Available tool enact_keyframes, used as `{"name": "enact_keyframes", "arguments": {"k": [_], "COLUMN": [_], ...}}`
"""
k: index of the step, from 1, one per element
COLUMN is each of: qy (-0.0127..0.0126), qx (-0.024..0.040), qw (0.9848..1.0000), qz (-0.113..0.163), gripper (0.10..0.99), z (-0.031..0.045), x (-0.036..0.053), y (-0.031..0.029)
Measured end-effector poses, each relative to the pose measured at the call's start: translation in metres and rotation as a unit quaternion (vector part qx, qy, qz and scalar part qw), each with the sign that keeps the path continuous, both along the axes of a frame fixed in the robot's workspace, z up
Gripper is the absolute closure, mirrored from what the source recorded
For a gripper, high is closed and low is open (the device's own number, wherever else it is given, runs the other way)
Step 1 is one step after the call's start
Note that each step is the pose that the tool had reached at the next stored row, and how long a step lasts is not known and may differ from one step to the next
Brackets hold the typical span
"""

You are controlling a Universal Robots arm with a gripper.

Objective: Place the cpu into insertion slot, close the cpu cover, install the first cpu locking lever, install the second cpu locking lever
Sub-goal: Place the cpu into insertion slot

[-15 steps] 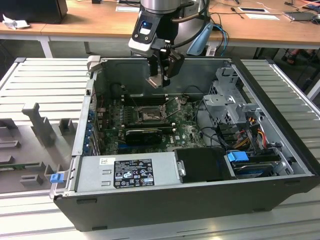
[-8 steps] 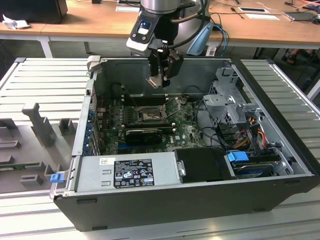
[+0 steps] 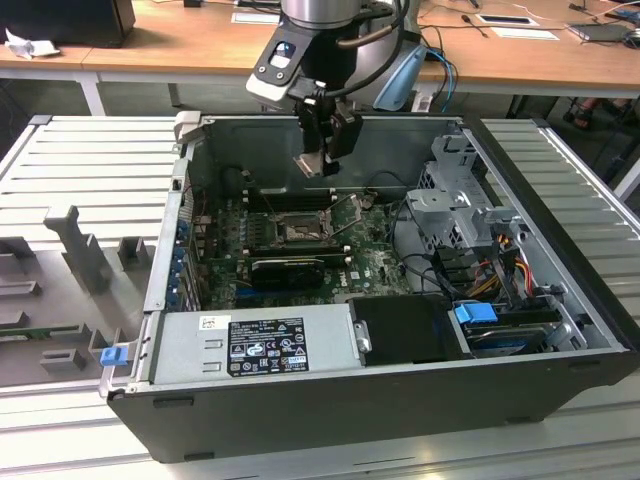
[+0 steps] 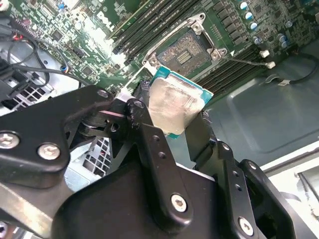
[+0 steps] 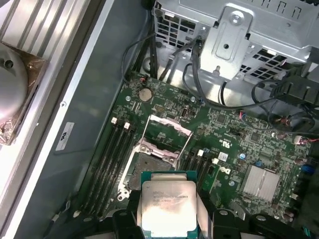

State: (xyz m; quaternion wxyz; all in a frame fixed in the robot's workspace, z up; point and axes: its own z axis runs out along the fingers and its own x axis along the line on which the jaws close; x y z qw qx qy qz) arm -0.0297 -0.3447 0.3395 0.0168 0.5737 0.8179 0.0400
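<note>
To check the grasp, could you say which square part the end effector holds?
The grey-topped square cpu, clamped in the end effector; the silver-rimmed black insertion slot sits empty.

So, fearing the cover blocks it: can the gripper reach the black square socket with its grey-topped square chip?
Probably yes: the silvery cover frame stands raised, the black socket lies bare, with nothing between it and the grey-topped chip in the gripper.

Our arm (image 3: 325, 20) enters at top edge of exterior view, wrist pointing straight down. Our gripper (image 3: 322, 160) hangs in air below it. We see black fingers (image 4: 154, 149) (image 5: 127, 221) in both wrist views, jaws closed against two opposite edges of cpu (image 5: 168, 206). Chip held flat between fingertips, grey metal top facing our wrist cameras.
</note>
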Motion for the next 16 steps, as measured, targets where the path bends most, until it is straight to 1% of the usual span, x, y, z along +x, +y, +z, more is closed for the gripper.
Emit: {"name": "enact_keyframes", "arguments": {"k": [3,5,8,16], "qy": [0.0000,0.0000,0.0000,0.0000], "qx": [0.0000,0.0000,0.0000,0.0000], "qw": [0.9997,0.9992,0.9985,0.9977], "qz": [-0.024,-0.040,-0.054,-0.068], "gripper": [0.557,0.557,0.557,0.557], "z": [-0.0003,-0.0006,-0.0010,-0.0051], "x": [0.0000,0.0000,0.0000,0.0000], "y": [0.0000,0.0000,0.0000,0.0000]}}
